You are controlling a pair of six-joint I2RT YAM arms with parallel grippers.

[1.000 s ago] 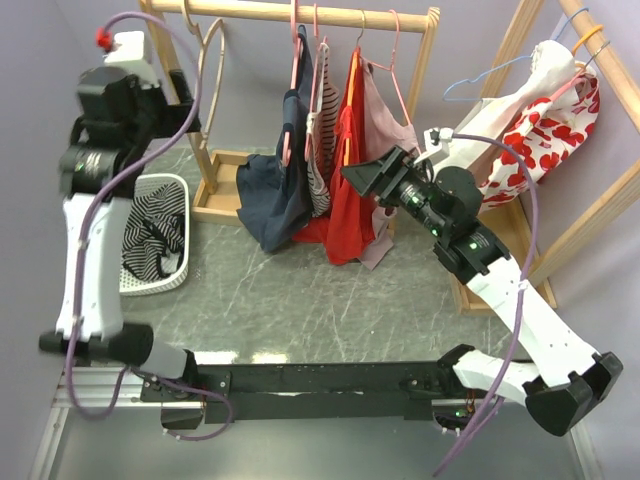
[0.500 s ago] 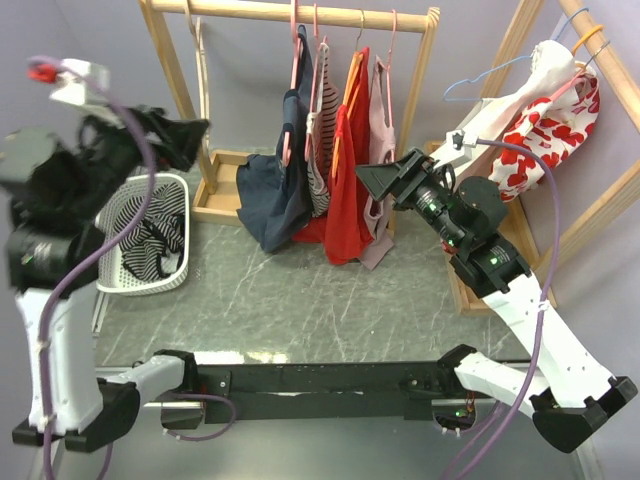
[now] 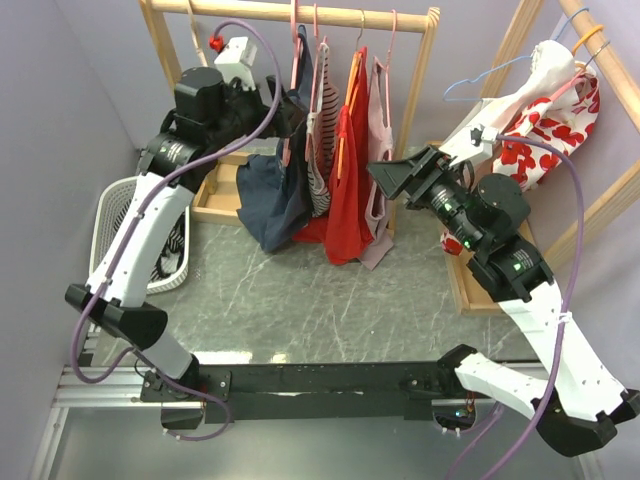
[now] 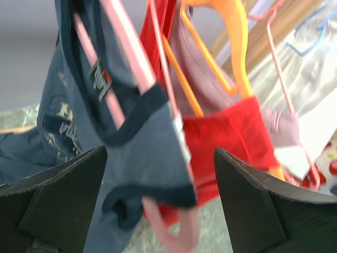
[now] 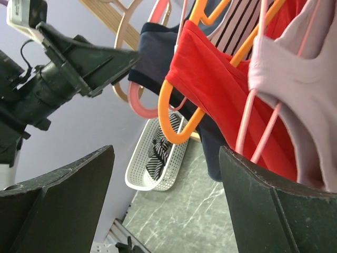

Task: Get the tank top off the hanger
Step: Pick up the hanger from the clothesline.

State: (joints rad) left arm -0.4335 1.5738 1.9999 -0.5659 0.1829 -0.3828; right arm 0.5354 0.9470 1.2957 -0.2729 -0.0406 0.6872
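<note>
left arm [image 3: 140, 235]: white shells, black joints, black base block
right arm [image 3: 550, 325]: same white and black, tiny green lights near wrist
cables [image 3: 579, 260]: purple, one looped along each arm
wrist box [image 3: 238, 55]: white, red tip, on left arm
fingers [image 4: 58, 203]: matte black wedges, both wrists
base rail [image 3: 320, 380]: black bar on silver frame

tank tops [image 3: 350, 190] hang on the rail [image 3: 270, 10], basket [image 3: 110, 208] to its left.
</note>
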